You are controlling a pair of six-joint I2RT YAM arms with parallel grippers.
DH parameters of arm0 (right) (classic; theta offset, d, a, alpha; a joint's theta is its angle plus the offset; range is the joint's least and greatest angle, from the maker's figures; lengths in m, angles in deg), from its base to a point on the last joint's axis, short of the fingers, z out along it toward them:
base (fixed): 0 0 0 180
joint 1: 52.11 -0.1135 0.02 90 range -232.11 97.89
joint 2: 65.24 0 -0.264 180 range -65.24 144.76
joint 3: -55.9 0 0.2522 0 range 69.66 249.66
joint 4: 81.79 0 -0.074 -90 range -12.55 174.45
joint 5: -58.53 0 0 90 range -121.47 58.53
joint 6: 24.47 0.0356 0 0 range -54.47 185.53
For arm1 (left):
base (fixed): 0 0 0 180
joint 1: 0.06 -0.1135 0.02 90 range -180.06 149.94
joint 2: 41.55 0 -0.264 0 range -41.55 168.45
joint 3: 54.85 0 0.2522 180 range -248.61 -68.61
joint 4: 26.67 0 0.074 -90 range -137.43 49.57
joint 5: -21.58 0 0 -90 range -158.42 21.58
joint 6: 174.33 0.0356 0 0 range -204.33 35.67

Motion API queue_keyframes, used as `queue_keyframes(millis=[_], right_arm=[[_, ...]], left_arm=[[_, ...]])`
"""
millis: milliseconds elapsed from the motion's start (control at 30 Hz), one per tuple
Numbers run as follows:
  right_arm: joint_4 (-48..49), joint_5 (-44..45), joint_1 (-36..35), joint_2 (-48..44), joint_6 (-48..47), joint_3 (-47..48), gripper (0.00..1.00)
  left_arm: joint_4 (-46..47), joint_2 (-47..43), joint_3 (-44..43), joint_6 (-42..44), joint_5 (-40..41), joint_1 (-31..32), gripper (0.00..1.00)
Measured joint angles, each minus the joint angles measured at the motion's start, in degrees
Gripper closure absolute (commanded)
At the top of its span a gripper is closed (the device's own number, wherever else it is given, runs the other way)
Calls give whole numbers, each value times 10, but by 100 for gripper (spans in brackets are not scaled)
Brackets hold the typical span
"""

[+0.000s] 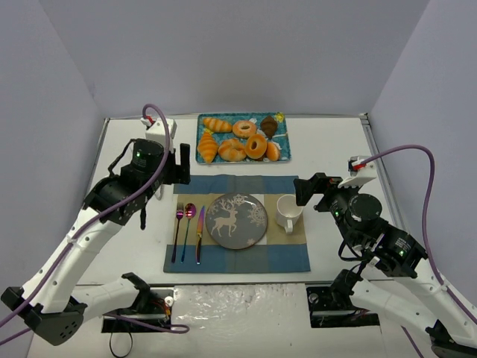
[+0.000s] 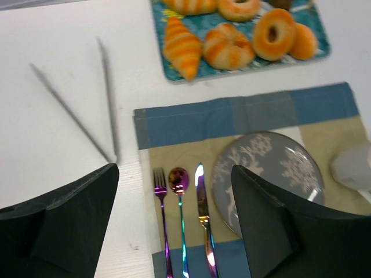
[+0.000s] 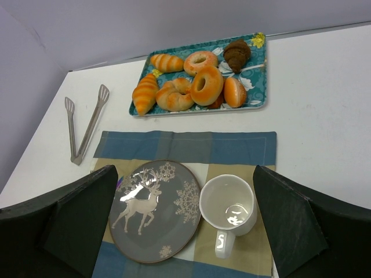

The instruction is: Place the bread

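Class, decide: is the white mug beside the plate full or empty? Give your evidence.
Empty. The right wrist view looks into the upright mug and shows its bare white bottom, nothing inside.

White arms (image 1: 78,239), black fingers (image 2: 64,220), looping purple cables (image 1: 431,179).

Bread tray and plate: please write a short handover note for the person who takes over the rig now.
Left gripper: jaws open, empty.
Right gripper: jaws open, empty.
All the bread is on the blue tray at the far side; the tongs lie left of it.
The reindeer plate on the placemat is bare.
Done: nothing placed yet.
Left: pick up a bread and set it down, probably on the plate.
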Motion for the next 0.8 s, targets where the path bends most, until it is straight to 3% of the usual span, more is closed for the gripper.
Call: queue_keyframes(millis=[133, 300, 533, 800], right_arm=[[5, 0, 0, 0, 0, -1, 0], [15, -6, 0, 3, 0, -2, 0], [23, -20, 0, 11, 2, -2, 0], [30, -30, 0, 11, 9, -2, 0]], left_arm=[[-1, 44, -5, -31, 29, -68, 23], [14, 105, -5, -63, 60, -146, 8], [63, 205, -3, -71, 67, -230, 6], [96, 349, -3, -61, 22, -267, 5]])
